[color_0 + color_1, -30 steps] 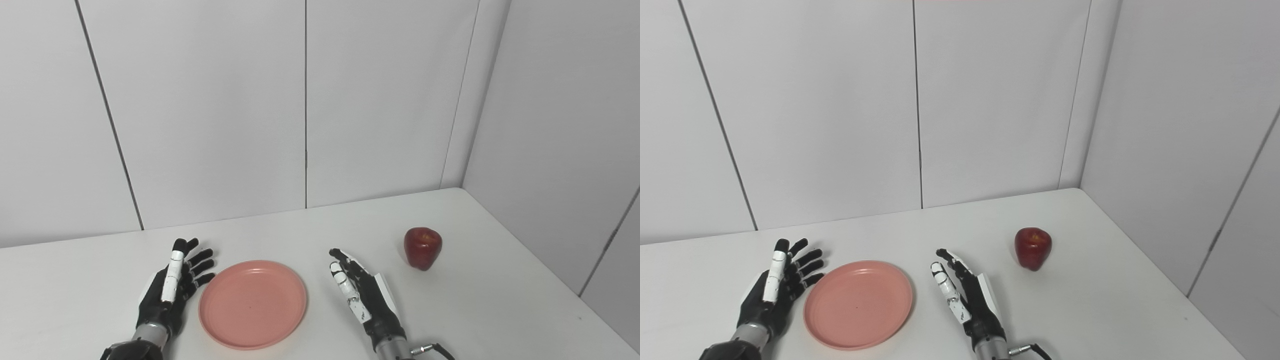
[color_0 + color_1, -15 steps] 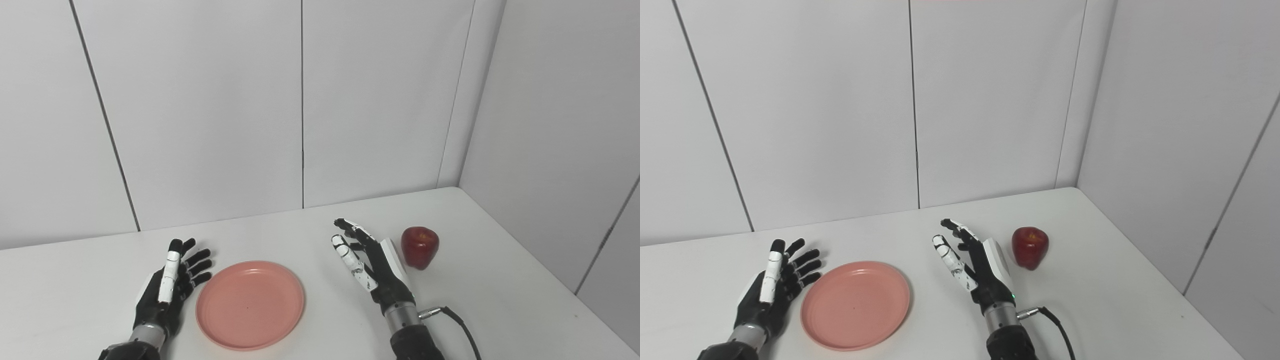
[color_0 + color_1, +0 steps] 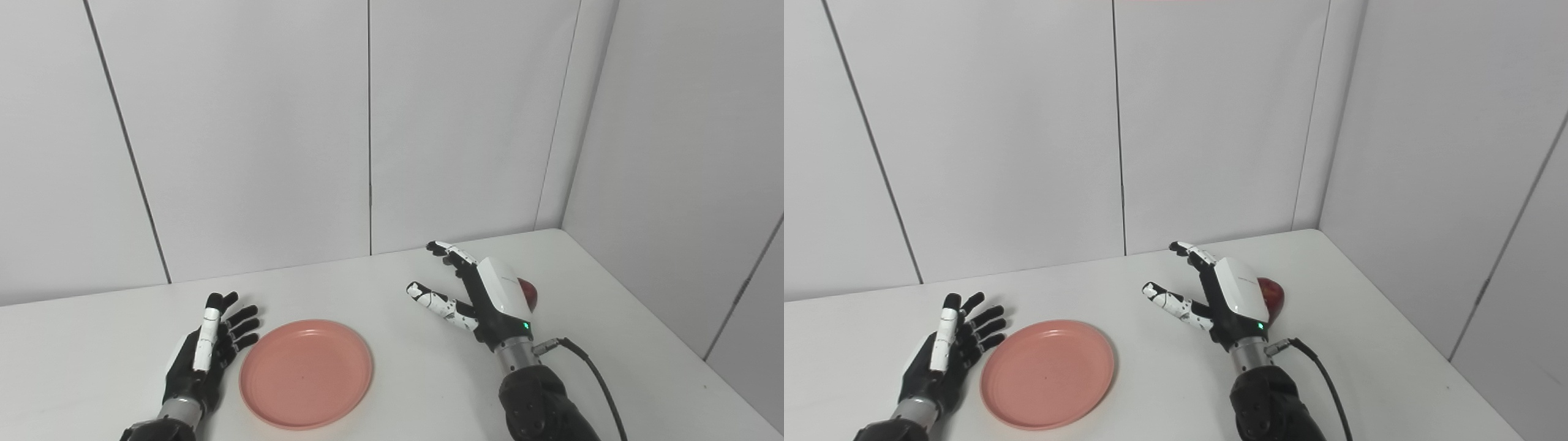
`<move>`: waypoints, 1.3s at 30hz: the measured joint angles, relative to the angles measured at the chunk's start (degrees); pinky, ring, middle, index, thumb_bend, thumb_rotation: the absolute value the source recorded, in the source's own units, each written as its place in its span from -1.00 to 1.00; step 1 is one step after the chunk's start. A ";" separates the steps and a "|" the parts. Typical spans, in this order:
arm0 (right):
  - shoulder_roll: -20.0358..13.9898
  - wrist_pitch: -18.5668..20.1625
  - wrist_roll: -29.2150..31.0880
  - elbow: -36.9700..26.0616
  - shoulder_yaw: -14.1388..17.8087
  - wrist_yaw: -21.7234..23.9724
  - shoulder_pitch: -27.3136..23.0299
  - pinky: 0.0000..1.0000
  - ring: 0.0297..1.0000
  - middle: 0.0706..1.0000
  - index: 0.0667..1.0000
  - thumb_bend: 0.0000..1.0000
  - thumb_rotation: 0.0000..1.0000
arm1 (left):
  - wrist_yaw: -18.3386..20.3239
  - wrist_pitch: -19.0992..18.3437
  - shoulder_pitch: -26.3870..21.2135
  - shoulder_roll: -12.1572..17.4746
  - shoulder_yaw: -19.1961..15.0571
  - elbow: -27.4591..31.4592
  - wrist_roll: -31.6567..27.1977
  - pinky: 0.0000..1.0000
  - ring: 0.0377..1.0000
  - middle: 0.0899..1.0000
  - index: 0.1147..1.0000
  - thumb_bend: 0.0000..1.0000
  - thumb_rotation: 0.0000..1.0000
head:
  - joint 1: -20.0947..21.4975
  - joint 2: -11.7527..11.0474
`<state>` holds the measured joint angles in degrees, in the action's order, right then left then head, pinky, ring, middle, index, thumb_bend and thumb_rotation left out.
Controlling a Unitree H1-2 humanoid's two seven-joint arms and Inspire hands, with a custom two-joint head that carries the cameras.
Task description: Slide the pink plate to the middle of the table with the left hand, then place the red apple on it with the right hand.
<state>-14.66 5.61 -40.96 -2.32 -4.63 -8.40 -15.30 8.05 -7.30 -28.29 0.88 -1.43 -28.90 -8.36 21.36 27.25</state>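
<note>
A: Where was the plate (image 3: 305, 373)?

B: It lay flat on the table (image 3: 612, 343), in the near part, a little to the left of the middle. It was pink and had nothing on it.

A: And the left hand (image 3: 205, 355)?

B: It rested just beside the plate, on the plate's left side. Its fingers (image 3: 245, 313) were spread apart and reached toward the far wall. It held nothing. The tips of the lower fingers were very near the plate's rim, but I could not tell if they touched it.

A: Where was the apple (image 3: 1272, 295)?

B: It stood on the table well to the right of the plate and farther from the robot than the plate. Only a small red part was visible, because the right hand (image 3: 484, 294) covered most of it.

A: What did the right hand do?

B: It was raised with its white back toward the camera, just in front of the apple. Its fingers were open; the thumb (image 3: 436, 301) pointed left toward the plate and the other fingers pointed up and away. It did not close on the apple. If the palm touched the apple, I could not tell.

A: Anything else?

B: A black cable (image 3: 597, 383) ran from the right wrist down to the bottom edge.
</note>
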 measured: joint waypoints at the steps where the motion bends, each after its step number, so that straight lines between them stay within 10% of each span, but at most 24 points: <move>1: -0.57 0.00 -1.17 0.00 -0.43 -0.02 0.00 0.58 0.51 0.51 0.52 0.66 1.00 | 0.01 0.01 0.00 0.02 0.00 0.00 0.00 0.61 0.59 0.54 0.76 0.75 0.83 | -0.09 0.09; 39: -11.02 1.23 -13.03 7.25 0.56 -0.88 -4.18 0.74 0.51 0.45 0.39 0.54 0.87 | 1.03 0.19 -0.27 0.45 0.12 -0.23 0.02 0.63 0.57 0.49 0.76 0.77 0.82 | -0.26 -0.09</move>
<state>-25.68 6.84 -53.99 4.93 -4.08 -9.28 -19.48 9.08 -7.11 -28.55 1.33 -1.31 -29.13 -8.34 21.09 27.16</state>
